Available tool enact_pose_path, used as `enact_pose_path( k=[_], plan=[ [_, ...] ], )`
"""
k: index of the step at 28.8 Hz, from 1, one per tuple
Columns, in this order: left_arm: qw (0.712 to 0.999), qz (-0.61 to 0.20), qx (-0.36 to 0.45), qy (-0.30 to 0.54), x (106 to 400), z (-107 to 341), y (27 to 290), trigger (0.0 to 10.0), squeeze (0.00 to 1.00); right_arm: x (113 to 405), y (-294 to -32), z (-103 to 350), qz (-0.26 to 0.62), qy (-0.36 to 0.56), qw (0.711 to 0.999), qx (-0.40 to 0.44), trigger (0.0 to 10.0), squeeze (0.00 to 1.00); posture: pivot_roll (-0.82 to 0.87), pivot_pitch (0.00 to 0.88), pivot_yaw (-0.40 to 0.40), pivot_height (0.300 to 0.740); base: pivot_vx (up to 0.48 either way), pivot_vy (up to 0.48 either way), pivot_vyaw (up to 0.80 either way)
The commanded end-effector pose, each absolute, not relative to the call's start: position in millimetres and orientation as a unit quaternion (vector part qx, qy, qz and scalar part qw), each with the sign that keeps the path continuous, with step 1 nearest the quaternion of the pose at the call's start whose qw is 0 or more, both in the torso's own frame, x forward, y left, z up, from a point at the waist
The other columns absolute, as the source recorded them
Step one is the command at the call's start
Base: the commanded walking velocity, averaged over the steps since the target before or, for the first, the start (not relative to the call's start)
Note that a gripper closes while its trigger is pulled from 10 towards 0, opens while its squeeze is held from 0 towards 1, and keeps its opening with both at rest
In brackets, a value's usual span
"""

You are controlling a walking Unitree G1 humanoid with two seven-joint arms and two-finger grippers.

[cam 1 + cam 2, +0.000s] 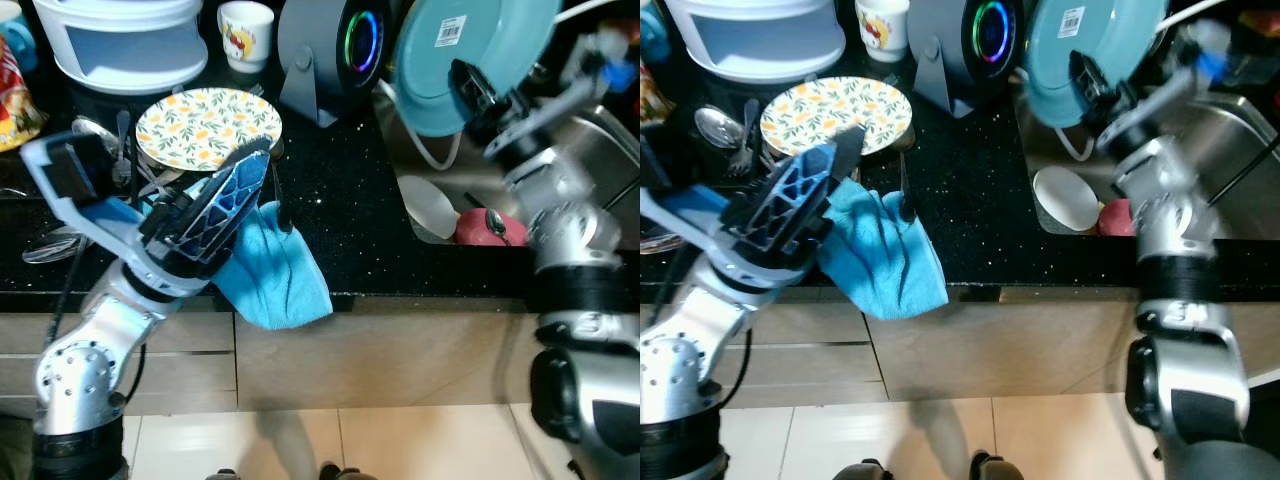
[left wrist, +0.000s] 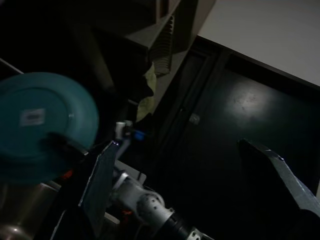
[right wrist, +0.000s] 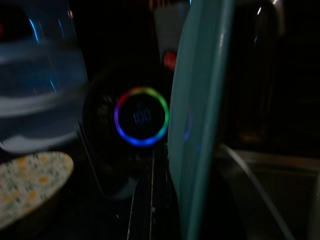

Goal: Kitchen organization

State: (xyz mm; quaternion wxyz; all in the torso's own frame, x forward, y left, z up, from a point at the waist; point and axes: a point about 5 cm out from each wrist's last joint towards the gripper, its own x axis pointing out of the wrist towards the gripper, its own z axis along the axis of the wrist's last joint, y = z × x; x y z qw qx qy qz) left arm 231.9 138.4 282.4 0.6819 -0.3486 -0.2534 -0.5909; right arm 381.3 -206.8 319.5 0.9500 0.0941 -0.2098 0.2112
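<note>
Left eye view: a teal plate (image 1: 470, 55) is held tilted on edge above the sink (image 1: 600, 140) by the right gripper (image 1: 470, 85), whose fingers are pinched on its rim (a white label is seen on the underside). Beside it on the black counter (image 1: 350, 220) stands a grey appliance (image 1: 325, 50) with a glowing ring. The left gripper (image 1: 262, 185) is raised over a blue cloth (image 1: 275, 270) at the counter edge — its fingers spread apart, nothing between them. A floral plate (image 1: 205, 125) lies just behind; a white bowl (image 1: 430, 205) rests in the sink.
</note>
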Motion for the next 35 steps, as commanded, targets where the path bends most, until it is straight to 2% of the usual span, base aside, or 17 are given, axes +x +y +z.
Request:
enact_pose_path(
  k=[1, 2, 3, 7, 8, 9, 10, 11, 12, 13, 15, 19, 20, 25, 26, 28, 35],
  plan=[
    [0.684, -0.603, -0.318, -0.261, 223, 292, 133, 10.0, 1.00, 389, -201, 325, 0.201, -0.187, 0.961, 0.006, 0.0, 0.00, 0.13, 0.173, -0.144, 0.740, 0.000, 0.000, 0.00],
    [0.684, -0.603, -0.318, -0.261, 223, 292, 133, 10.0, 1.00, 389, -201, 325, 0.201, -0.187, 0.961, 0.006, 0.0, 0.00, 0.13, 0.173, -0.144, 0.740, 0.000, 0.000, 0.00],
    [0.684, -0.605, -0.309, -0.266, 219, 296, 130, 10.0, 1.00, 394, -197, 329, 0.191, -0.179, 0.963, -0.061, 0.0, 0.00, 0.13, 0.179, -0.147, 0.740, 0.000, 0.000, 0.00],
    [0.685, -0.606, -0.304, -0.267, 217, 297, 127, 10.0, 1.00, 399, -197, 326, 0.168, -0.150, 0.964, -0.139, 0.0, 0.00, 0.13, 0.181, -0.150, 0.740, 0.000, 0.000, 0.00],
    [0.688, -0.606, -0.298, -0.267, 216, 298, 125, 10.0, 0.88, 405, -199, 322, 0.154, -0.110, 0.962, -0.197, 0.0, 0.00, 0.13, 0.186, -0.153, 0.740, 0.000, 0.000, 0.00],
    [0.688, -0.606, -0.298, -0.267, 216, 298, 125, 10.0, 0.88, 405, -199, 322, 0.154, -0.110, 0.962, -0.197, 0.0, 0.00, 0.13, 0.186, -0.153, 0.740, 0.000, 0.000, 0.00],
    [0.690, -0.605, -0.294, -0.267, 215, 299, 125, 10.0, 0.53, 407, -200, 320, 0.154, -0.087, 0.959, -0.223, 0.0, 0.00, 0.13, 0.188, -0.155, 0.740, 0.000, 0.000, 0.00],
    [0.690, -0.605, -0.294, -0.267, 215, 299, 125, 10.0, 0.53, 407, -200, 320, 0.154, -0.087, 0.959, -0.223, 0.0, 0.00, 0.13, 0.188, -0.155, 0.740, 0.000, 0.000, 0.00],
    [0.691, -0.605, -0.292, -0.267, 214, 299, 124, 10.0, 0.28, 408, -200, 319, 0.155, -0.068, 0.954, -0.248, 0.0, 0.00, 0.13, 0.188, -0.159, 0.740, 0.000, 0.000, 0.00],
    [0.691, -0.605, -0.292, -0.267, 214, 299, 124, 10.0, 0.28, 408, -200, 319, 0.155, -0.068, 0.954, -0.248, 0.0, 0.00, 0.13, 0.188, -0.159, 0.740, 0.000, 0.000, 0.00],
    [0.697, -0.602, -0.283, -0.268, 213, 300, 123, 10.0, 0.00, 411, -205, 315, 0.144, -0.026, 0.947, -0.285, 0.0, 0.00, 0.13, 0.192, -0.164, 0.740, 0.000, 0.000, 0.00],
    [0.702, -0.600, -0.276, -0.268, 212, 300, 123, 10.0, 0.00, 413, -212, 312, 0.131, 0.007, 0.938, -0.320, 0.0, 0.00, 0.13, 0.198, -0.170, 0.740, 0.000, 0.000, 0.00],
    [0.704, -0.599, -0.272, -0.267, 210, 299, 122, 10.0, 0.00, 413, -221, 309, 0.113, 0.034, 0.930, -0.349, 0.0, 0.00, 0.13, 0.202, -0.173, 0.740, 0.000, 0.000, 0.00],
    [0.712, -0.598, -0.262, -0.259, 210, 296, 121, 10.0, 0.00, 412, -230, 304, 0.107, 0.063, 0.922, -0.366, 0.0, 0.00, 0.13, 0.205, -0.173, 0.740, 0.000, 0.000, 0.00],
    [0.731, -0.596, -0.239, -0.231, 211, 285, 117, 10.0, 0.00, 412, -236, 294, 0.106, 0.099, 0.909, -0.390, 0.0, 0.00, 0.13, 0.207, -0.172, 0.740, 0.000, 0.000, 0.00],
    [0.745, -0.594, -0.221, -0.206, 212, 273, 113, 10.0, 0.00, 411, -239, 287, 0.104, 0.120, 0.902, -0.401, 0.0, 0.00, 0.13, 0.213, -0.170, 0.740, 0.000, 0.000, 0.00],
    [0.762, -0.589, -0.202, -0.175, 209, 257, 105, 10.0, 0.00, 410, -251, 274, 0.053, 0.154, 0.886, -0.435, 0.0, 0.00, 0.14, 0.226, -0.176, 0.740, 0.000, 0.000, 0.00]
  ],
)
